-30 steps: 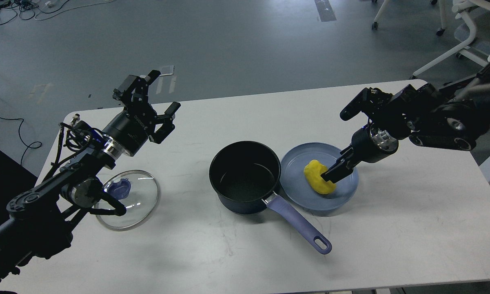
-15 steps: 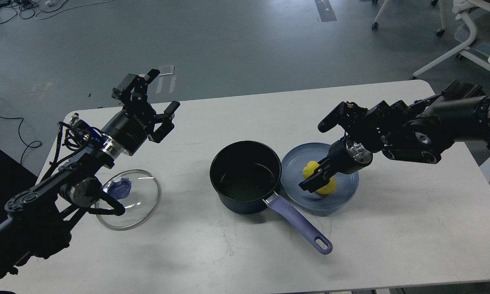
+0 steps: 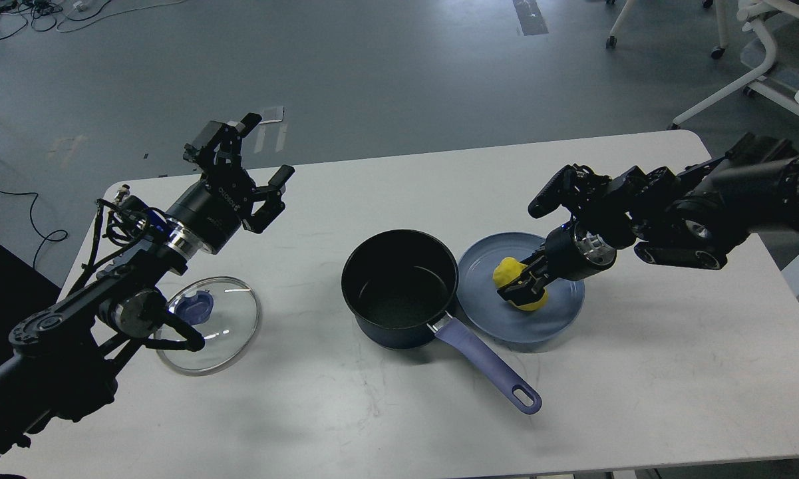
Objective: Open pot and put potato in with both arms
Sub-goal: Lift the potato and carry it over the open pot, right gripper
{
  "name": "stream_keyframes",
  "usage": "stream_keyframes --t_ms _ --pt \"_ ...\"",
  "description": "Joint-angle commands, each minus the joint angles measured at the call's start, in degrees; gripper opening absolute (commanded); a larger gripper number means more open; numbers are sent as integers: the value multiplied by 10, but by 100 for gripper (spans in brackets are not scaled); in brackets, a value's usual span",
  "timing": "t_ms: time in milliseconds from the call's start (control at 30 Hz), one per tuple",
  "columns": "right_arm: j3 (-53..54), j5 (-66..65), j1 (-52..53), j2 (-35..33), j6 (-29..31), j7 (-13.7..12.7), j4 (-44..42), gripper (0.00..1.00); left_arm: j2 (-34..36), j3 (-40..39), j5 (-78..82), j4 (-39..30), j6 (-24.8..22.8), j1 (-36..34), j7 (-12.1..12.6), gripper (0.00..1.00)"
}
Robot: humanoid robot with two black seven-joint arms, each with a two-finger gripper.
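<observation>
Pot: dark, open, standing on the white table near the middle; its inside looks bare. The purple handle points toward the near right.
Lid: glass, with a blue knob, lying flat on the table at the left, well apart from the pot. Part of the left arm passes in front of it.
Plate: blue, just right of the pot, its rim touching or almost touching the pot wall.
Potato: yellow, on the plate, about in the middle. The right fingers cover part of it.
Right gripper: reaching down from the right onto the plate, fingers clenched around the potato, one on each side. The potato still rests on the plate.
Left gripper: raised above the far left part of the table, fingers spread wide, nothing between them. It is well apart from the lid and from the pot.
Floor: grey, behind the table; cables at the far left, chair legs at the far right.
</observation>
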Motion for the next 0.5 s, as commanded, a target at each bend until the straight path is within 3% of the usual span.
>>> stream_keyframes --t_ms 0,233,467 --pt "0 1 21 -15 -6 0 8 22 1 0 0 -1 0 0 0 98" --pt "61 46 107 -61 -5 0 42 23 3 -1 0 -5 -3 -1 0 98" --pt "90 188 130 -22 -12 0 90 23 3 -4 0 -11 -2 -1 0 98"
